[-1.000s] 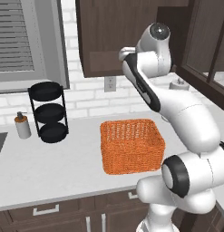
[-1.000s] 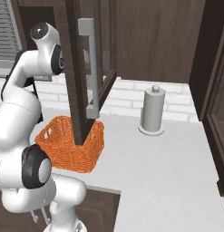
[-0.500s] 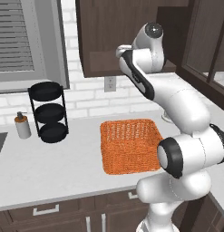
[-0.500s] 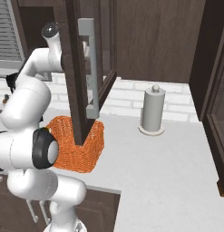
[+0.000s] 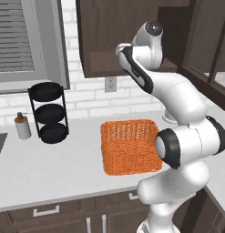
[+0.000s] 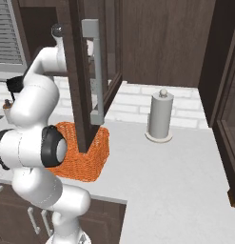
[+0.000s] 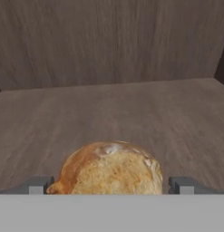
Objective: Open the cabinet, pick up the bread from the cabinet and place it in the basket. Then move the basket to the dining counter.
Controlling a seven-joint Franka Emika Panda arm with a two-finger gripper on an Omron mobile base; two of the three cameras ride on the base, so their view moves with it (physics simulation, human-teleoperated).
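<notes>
The bread, a rounded golden-tan loaf with a paler floury patch on its crust, lies on the brown wooden floor of the cabinet, close in front of the hand camera and low in the hand view. The hand is open: its two grey fingertips stand wide apart, one at each side of the loaf, and a small gap shows on the right between tip and crust; on the left the tip is just beside the crust, and I cannot tell whether it touches. Behind the bread the cabinet's plain wooden back wall rises, with a side wall at the far right of the hand view.

In the left base view the white arm reaches up from the lower right and bends into the dark brown wall cabinet. In the right base view the cabinet's glass-paned door stands swung open toward the camera, its long vertical silver handle on the near edge.

Below the cabinet the orange woven basket sits on the grey-white tabletop, just in front of the arm's base. To its left stand a black three-tier round rack and a small soap dispenser beside it, near the white brick wall. A paper towel roll on its stand is upright to the right of the basket, well apart from it.
</notes>
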